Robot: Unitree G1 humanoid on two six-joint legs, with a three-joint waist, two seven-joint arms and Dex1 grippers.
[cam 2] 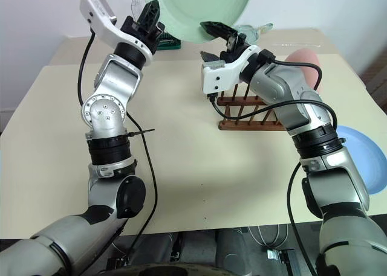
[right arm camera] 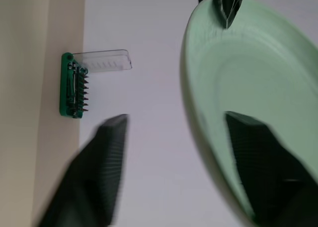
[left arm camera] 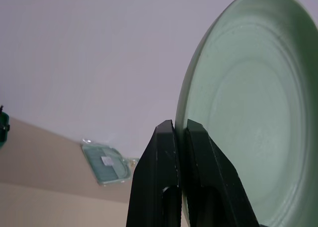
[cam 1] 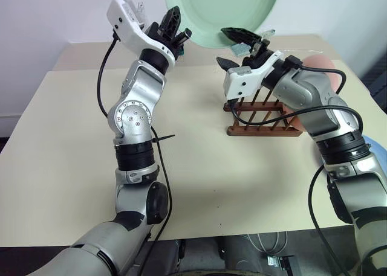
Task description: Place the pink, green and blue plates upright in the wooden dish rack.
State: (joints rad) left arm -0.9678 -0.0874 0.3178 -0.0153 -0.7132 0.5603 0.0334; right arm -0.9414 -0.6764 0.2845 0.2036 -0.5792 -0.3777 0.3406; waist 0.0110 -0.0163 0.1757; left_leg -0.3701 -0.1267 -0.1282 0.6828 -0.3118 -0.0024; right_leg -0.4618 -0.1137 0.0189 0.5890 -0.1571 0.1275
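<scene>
Left gripper (cam 1: 176, 23) pinches the pale mint green round plate (cam 1: 224, 10) by its rim, raised above the dark wooden peg rack (cam 1: 260, 116) (plate's top cut off); right gripper (cam 1: 233, 46) stands apart astride its opposite edge.

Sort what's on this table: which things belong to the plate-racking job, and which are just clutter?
Job:
green plate, pinched at its rim by the left end effector
pink plate, in the rack
blue plate
wooden dish rack
right end effector, straddling the green plate's rim

Clutter:
green screwdriver-bit holder
</scene>
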